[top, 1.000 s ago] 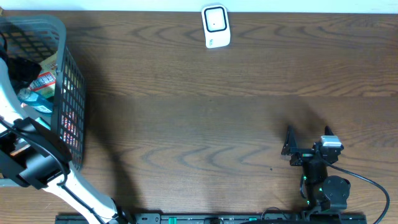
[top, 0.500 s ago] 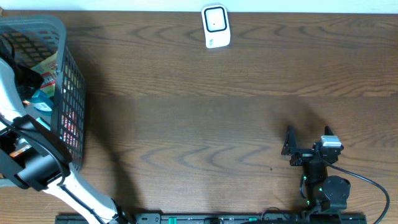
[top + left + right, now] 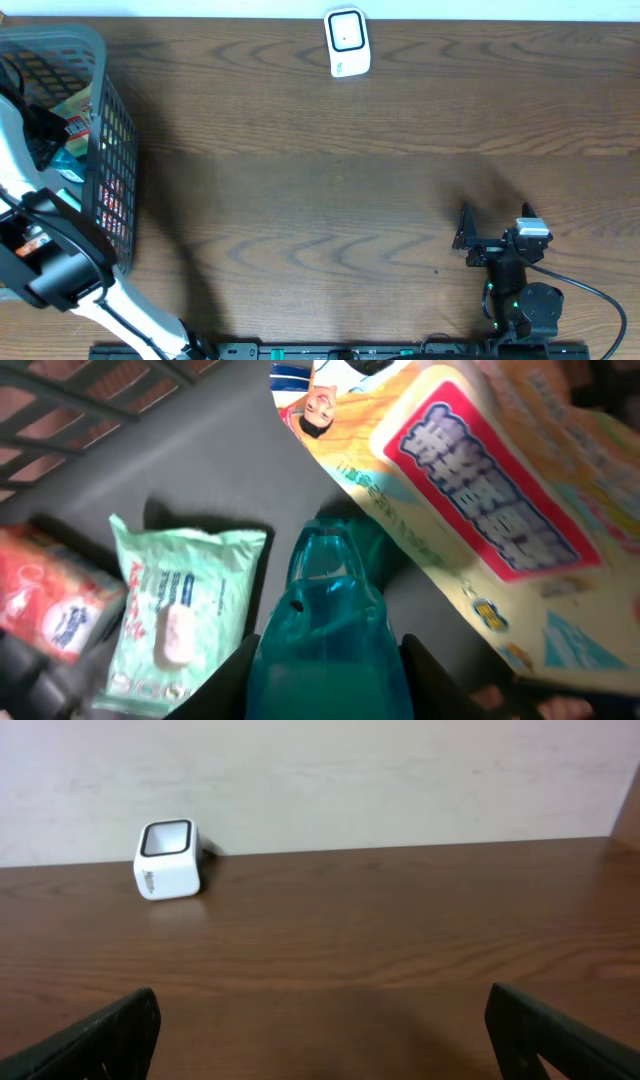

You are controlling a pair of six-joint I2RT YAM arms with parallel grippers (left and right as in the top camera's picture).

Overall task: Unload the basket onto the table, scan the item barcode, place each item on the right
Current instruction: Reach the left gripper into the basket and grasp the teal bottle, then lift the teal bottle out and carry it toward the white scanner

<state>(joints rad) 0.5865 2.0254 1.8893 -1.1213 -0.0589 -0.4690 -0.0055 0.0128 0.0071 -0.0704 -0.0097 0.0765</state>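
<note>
My left gripper (image 3: 325, 695) is down inside the grey basket (image 3: 108, 120) at the table's left edge. Its two dark fingers press against both sides of a teal translucent bottle (image 3: 325, 625), which lies among other packs. In the overhead view the left arm (image 3: 40, 130) covers most of the basket's contents. The white barcode scanner (image 3: 347, 42) stands at the far edge of the table and also shows in the right wrist view as the scanner (image 3: 168, 858). My right gripper (image 3: 495, 224) rests open near the front right, with nothing between its fingers (image 3: 100, 1040).
Beside the bottle in the basket lie a pale green wipes pack (image 3: 180, 610), a red and white pack (image 3: 50, 615) and a large yellow package with a red label (image 3: 480, 490). Brown wooden table (image 3: 330, 200) spreads between basket and right arm.
The left gripper's jaws have narrowed from wide open onto the teal bottle, and the arm has shifted slightly inside the basket. The right arm has not moved.
</note>
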